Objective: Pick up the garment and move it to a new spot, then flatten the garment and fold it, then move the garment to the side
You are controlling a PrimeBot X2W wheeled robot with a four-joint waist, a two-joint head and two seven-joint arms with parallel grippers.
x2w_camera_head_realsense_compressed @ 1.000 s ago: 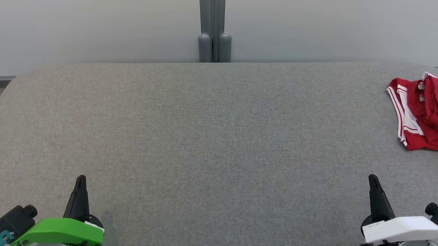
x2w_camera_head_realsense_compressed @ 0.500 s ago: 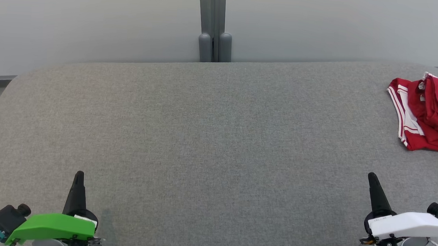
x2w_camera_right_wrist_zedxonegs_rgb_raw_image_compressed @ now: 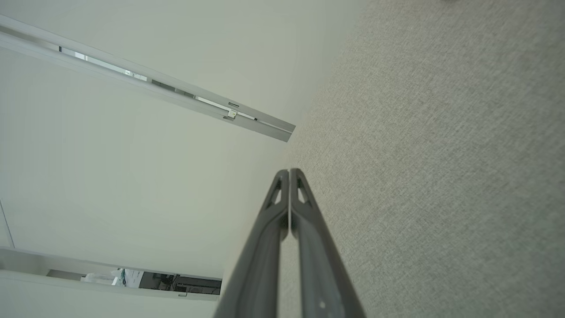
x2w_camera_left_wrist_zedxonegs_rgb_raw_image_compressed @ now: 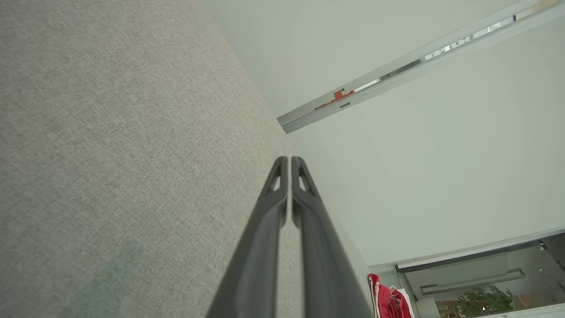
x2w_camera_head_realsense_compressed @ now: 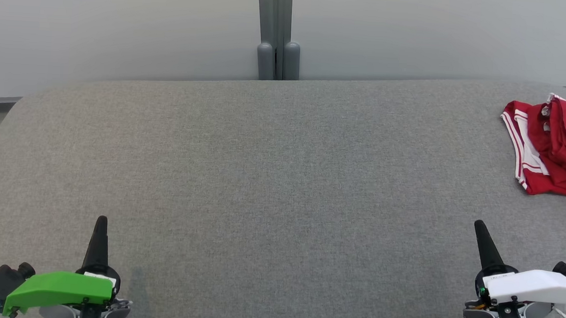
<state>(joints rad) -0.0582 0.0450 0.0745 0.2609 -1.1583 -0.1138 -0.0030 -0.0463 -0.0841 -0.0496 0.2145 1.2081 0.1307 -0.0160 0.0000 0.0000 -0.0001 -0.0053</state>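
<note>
Grey cushion carries red garment far right; left gripper and right gripper pressed together.

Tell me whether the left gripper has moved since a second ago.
Yes. Against the grey post, which holds its place in the head view, the left gripper has slid leftward and its tip has crept up the view.

Office-style test room. Frosted glass partition panels, joined by a grey metal post at 12 o'clock, back a grey fabric-covered bench; a potted plant shows beyond a clear strip in the left wrist view.
</note>
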